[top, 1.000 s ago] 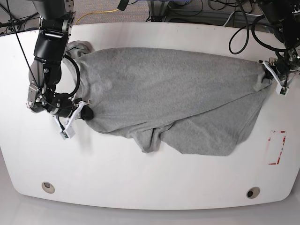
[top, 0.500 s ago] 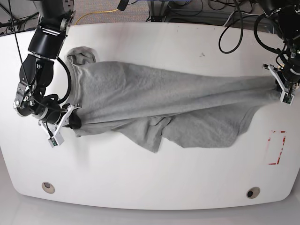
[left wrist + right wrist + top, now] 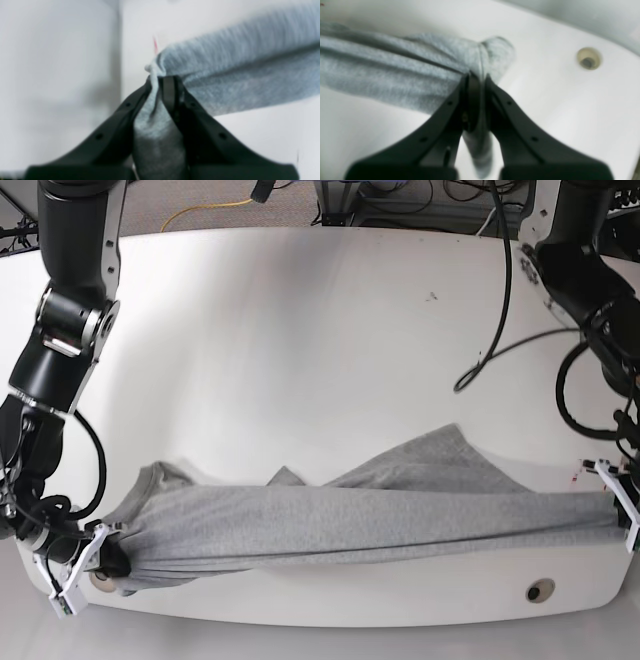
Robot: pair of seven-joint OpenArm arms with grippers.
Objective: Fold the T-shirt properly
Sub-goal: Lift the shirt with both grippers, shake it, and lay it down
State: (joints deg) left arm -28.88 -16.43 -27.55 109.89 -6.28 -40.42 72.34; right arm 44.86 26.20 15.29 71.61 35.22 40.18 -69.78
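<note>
- The T-shirt (image 3: 340, 520) hangs as a long grey band stretched left to right along the near edge of the table (image 3: 300, 330), pulled taut between two pinch points; a slack flap rises on its far side near the middle and another small peak sits left of that.
- No lettering shows on the visible side; only plain grey knit is seen.
- The left gripper (image 3: 160, 81) is pinched on a bunched corner of the cloth at the near right, just beside the red marking (image 3: 583, 470) on the table; fabric wads between the jaws in the left wrist view.
- The right gripper (image 3: 477, 77) is clamped on the opposite end at the near left, with a thin fold caught between the jaws and a tail of cloth below them; the grommet hole (image 3: 588, 58) lies close by.
- Judgement: the step in hand is a stretch-and-lay to flatten the garment. Both ends should travel together at equal height and tension, so that the body settles without a twist.
- Risk, as judged: both holds sit close to the near table edge, so lowering here may let cloth spill over. Carrying it farther in first seems prudent.
- The knit is soft; excess pull is likely to distort the pinched corners.
</note>
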